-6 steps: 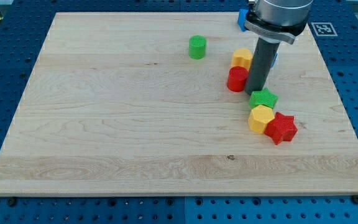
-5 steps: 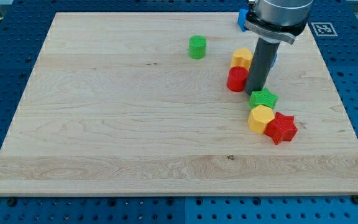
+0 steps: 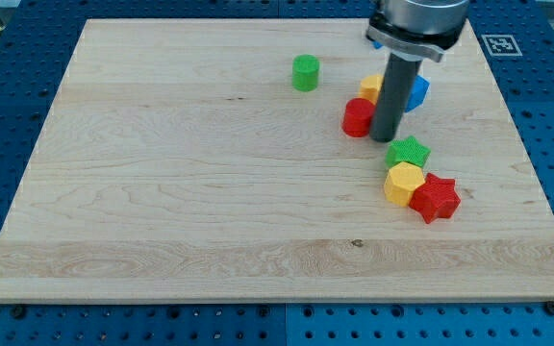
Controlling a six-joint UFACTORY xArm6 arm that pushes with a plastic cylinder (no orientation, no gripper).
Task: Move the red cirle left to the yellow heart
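Observation:
The red circle [image 3: 357, 117] lies on the board at the view's upper right. The yellow heart [image 3: 372, 88] sits just above it and a little to the right, partly behind my rod. My tip [image 3: 385, 140] touches the board right beside the red circle, on its right and lower side. A blue block [image 3: 415, 91] shows to the right of the rod, partly hidden.
A green cylinder [image 3: 306, 73] stands to the left of the heart. Below my tip lie a green star [image 3: 409, 152], a yellow hexagon [image 3: 403, 182] and a red star [image 3: 436, 197], close together. The wooden board [image 3: 162, 192] rests on a blue perforated table.
My rod has moved left and slightly up. The red circle has slid a little to the left and up with it. More of the blue block now shows.

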